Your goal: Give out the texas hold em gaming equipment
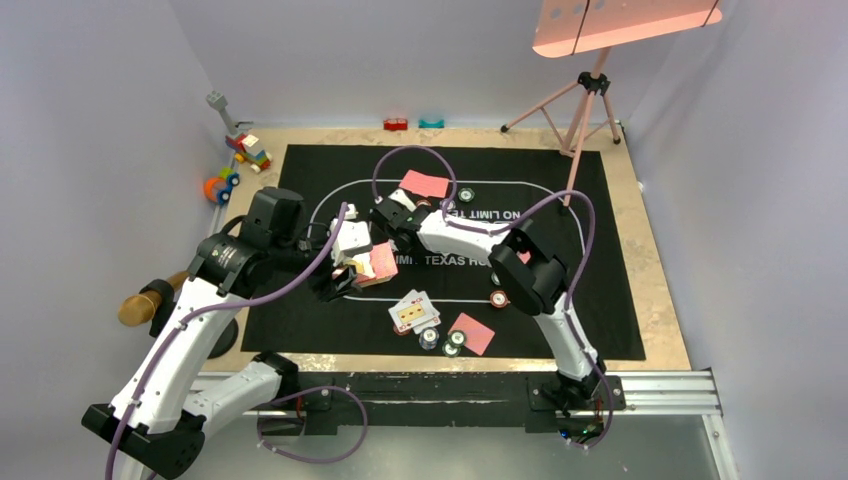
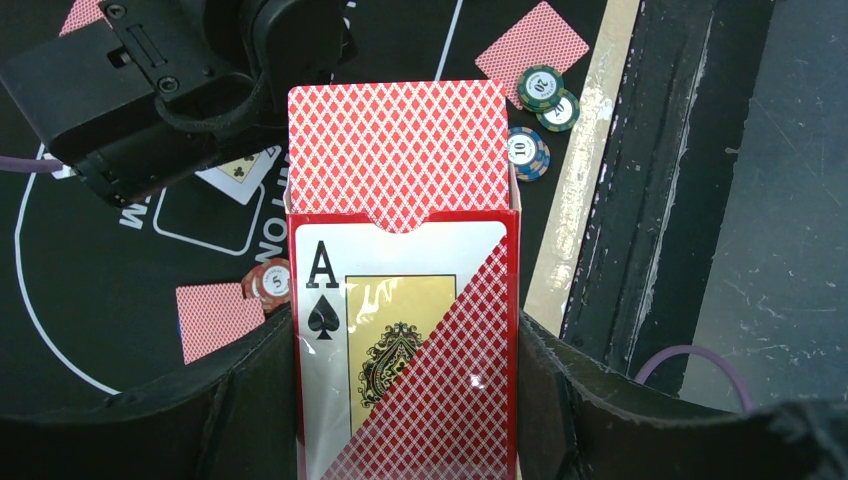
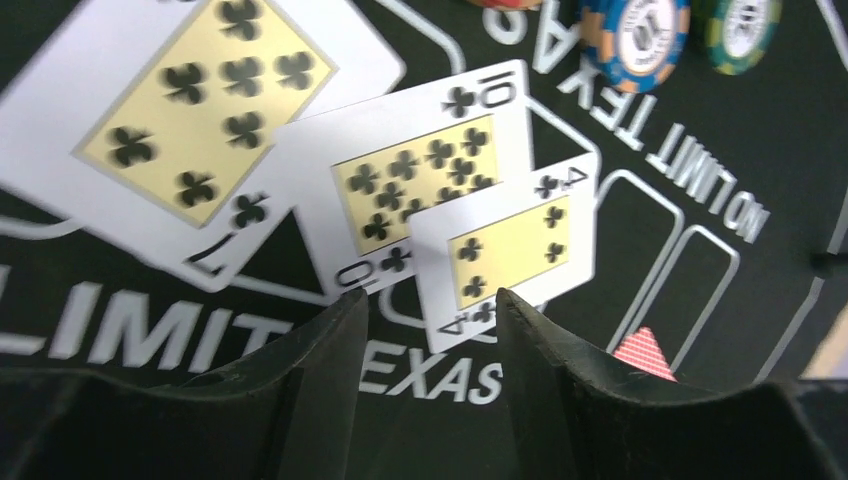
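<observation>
Red lattice backs stick up out of the deck [image 2: 400,330], whose box front shows an ace of spades; the left gripper [image 2: 405,400] clamps it by both long sides at the bottom centre of the left wrist view, jaws narrowed hard against the box. In the top view this grip sits left of centre over the mat [image 1: 600,300].

The right gripper [image 3: 425,305] stands about half open with the bottom corner of the four of clubs between its jaws, holding nothing; I cannot tell whether they touch the card. The four lies face up over a corner of the ten [image 3: 420,170], which overlaps the seven [image 3: 190,120] at upper left. A blue-and-orange chip [image 3: 635,35] and a green chip [image 3: 745,30] sit along the top edge.

From above, a face-down card [image 1: 425,184] lies at upper centre of the mat; another [image 1: 472,333] lies at lower centre, beside two chips [image 1: 453,343].
</observation>
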Robot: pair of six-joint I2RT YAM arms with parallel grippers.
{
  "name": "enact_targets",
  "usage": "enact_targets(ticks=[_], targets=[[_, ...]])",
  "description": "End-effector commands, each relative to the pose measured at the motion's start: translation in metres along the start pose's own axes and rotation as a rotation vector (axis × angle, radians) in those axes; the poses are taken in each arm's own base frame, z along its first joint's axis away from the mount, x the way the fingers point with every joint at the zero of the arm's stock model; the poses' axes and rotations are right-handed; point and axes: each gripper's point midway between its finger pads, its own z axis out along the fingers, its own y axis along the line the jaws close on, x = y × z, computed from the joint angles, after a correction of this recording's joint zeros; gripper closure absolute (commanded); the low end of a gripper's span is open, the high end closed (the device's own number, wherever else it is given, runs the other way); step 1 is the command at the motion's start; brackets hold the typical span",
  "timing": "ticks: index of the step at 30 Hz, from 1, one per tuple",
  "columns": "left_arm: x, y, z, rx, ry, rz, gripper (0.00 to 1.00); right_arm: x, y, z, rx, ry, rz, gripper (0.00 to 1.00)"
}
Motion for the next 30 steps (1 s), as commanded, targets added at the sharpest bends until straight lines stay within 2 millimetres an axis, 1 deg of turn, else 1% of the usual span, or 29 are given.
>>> enact_targets(ticks=[1, 4, 7, 9, 10, 11, 14, 16, 19, 20, 25, 28, 30], targets=[[-0.015, 0.003, -0.004, -0.01, -0.054, 0.034, 1.0, -0.015, 0.024, -0.026, -0.202, -0.054, 0.078, 0.44], [-0.015, 0.003, -0.004, -0.01, -0.054, 0.033, 1.0, -0.027, 0.019, -0.042, -0.273, -0.082, 0.134, 0.43], [-0.014, 0.003, -0.004, -0.014, -0.054, 0.033, 1.0, -0.046, 0.003, -0.068, -0.367, -0.126, 0.223, 0.43], [-0.014, 0.004, -0.005, -0.018, -0.053, 0.033, 1.0, -0.059, -0.014, -0.089, -0.431, -0.163, 0.294, 0.42], [-0.014, 0.004, -0.004, -0.019, -0.053, 0.033, 1.0, -0.066, -0.028, -0.103, -0.464, -0.192, 0.338, 0.42], [-0.014, 0.004, -0.005, -0.021, -0.054, 0.032, 1.0, -0.07, -0.038, -0.112, -0.492, -0.206, 0.374, 0.41], [-0.014, 0.004, -0.004, -0.022, -0.057, 0.027, 1.0, -0.076, -0.064, -0.145, -0.615, -0.254, 0.471, 0.38], [-0.013, 0.004, -0.003, -0.021, -0.056, 0.025, 1.0, -0.076, -0.075, -0.169, -0.714, -0.293, 0.516, 0.34], [-0.013, 0.005, -0.001, -0.02, -0.056, 0.024, 1.0, -0.069, -0.077, -0.205, -0.905, -0.322, 0.549, 0.21], [-0.013, 0.006, 0.0, -0.019, -0.056, 0.025, 1.0, -0.066, -0.075, -0.216, -0.968, -0.322, 0.555, 0.18], [-0.014, 0.008, 0.003, -0.015, -0.059, 0.024, 1.0, -0.053, -0.048, -0.272, -1.331, -0.312, 0.563, 0.12], [-0.015, 0.009, 0.003, -0.016, -0.063, 0.022, 1.0, -0.049, -0.037, -0.291, -1.494, -0.278, 0.609, 0.1], [-0.015, 0.01, 0.004, -0.02, -0.063, 0.02, 1.0, -0.052, -0.034, -0.301, -1.558, -0.293, 0.612, 0.09]])
